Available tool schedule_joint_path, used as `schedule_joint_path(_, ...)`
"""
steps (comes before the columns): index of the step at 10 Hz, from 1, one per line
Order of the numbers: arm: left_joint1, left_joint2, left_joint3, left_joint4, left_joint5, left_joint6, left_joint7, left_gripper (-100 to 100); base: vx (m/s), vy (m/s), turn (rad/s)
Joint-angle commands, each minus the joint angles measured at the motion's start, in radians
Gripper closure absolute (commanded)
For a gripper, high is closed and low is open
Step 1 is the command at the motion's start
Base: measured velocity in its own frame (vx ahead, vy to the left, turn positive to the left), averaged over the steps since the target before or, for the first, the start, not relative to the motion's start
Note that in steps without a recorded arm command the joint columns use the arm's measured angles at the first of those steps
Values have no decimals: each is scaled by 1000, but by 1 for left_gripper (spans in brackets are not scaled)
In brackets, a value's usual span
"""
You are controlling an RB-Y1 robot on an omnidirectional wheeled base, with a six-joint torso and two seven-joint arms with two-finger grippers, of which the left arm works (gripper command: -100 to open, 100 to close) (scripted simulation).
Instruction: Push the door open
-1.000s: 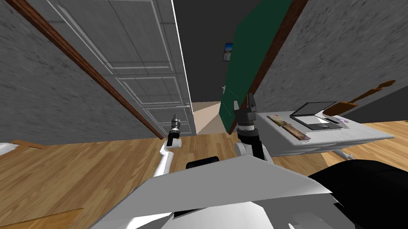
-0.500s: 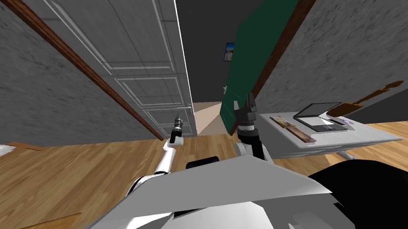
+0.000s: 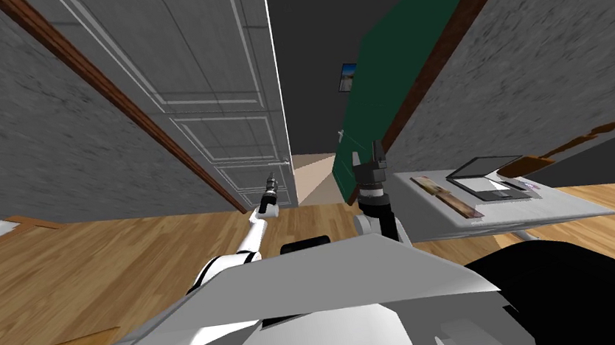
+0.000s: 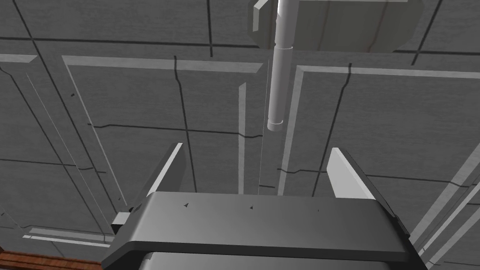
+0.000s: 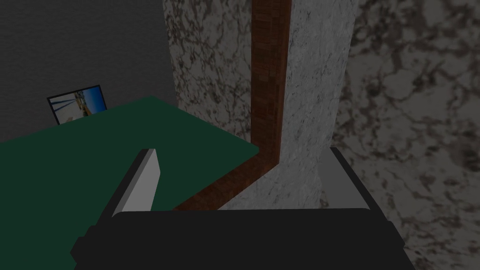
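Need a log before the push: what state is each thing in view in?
Grey door: about in line with its frame, latch state unclear.
Green door: swung partly open.
Door handle: untouched.
Left gripper: open, empty.
Right gripper: open, empty.
Laptop: lid open.

The handle plate (image 4: 337,23) is cut off by the picture's edge; an open laptop is on the table (image 3: 526,208).

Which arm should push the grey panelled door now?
Left. The left tool is open and faces the grey panelled door, close by its pale grey lever handle. The right tool, also open, points at the dark green flat door.
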Motion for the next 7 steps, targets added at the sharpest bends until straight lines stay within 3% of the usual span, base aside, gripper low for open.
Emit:
schedule_joint_path(1, -24, -3, -2, 41, 4, 0, -4, -100, 70, 32, -3)
schedule_joint_path(6, -101, -17, -3, 168, 16, -5, -18, -100, 79, 34, -2)
schedule_joint_path(7, -94, -12, -3, 154, 15, -6, -14, -100, 39, 11, -2)
